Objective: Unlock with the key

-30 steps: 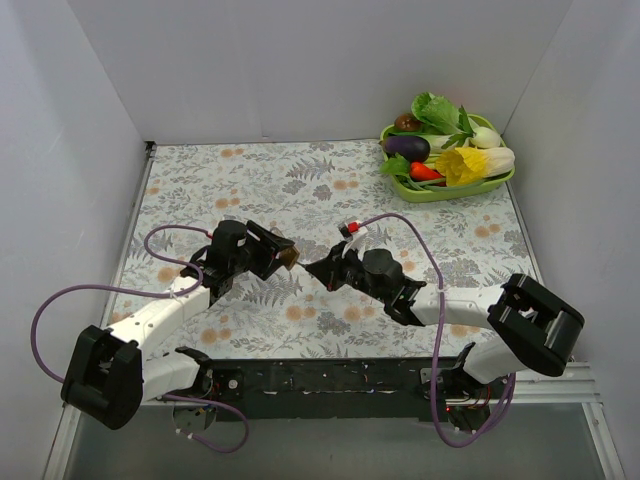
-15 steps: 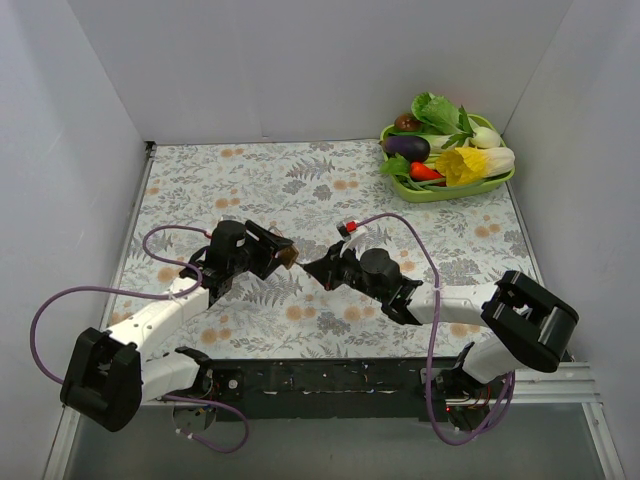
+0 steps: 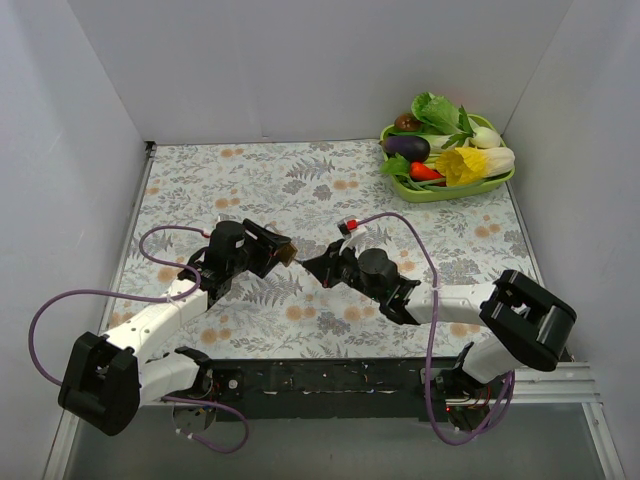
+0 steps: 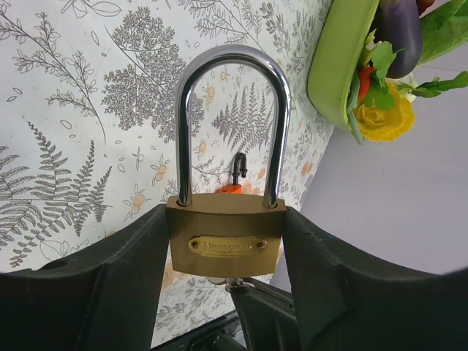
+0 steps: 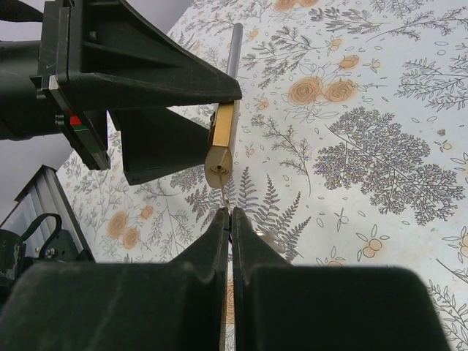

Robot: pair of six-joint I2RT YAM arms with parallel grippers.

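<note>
The tabletop (image 3: 330,180), covered all over in a pale print of grey ferns and orange flowers, carries a green tray (image 3: 440,193) heaped with vegetables (image 3: 460,165) in its far right corner

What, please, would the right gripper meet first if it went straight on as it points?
The bottom of the padlock in the left gripper; the key in the right gripper looks almost at the keyhole, though depth is unclear.

left hand (image 4: 225,228) | gripping brass padlock (image 4: 227,247) | shackle (image 4: 232,55) upright, both legs seated
</note>
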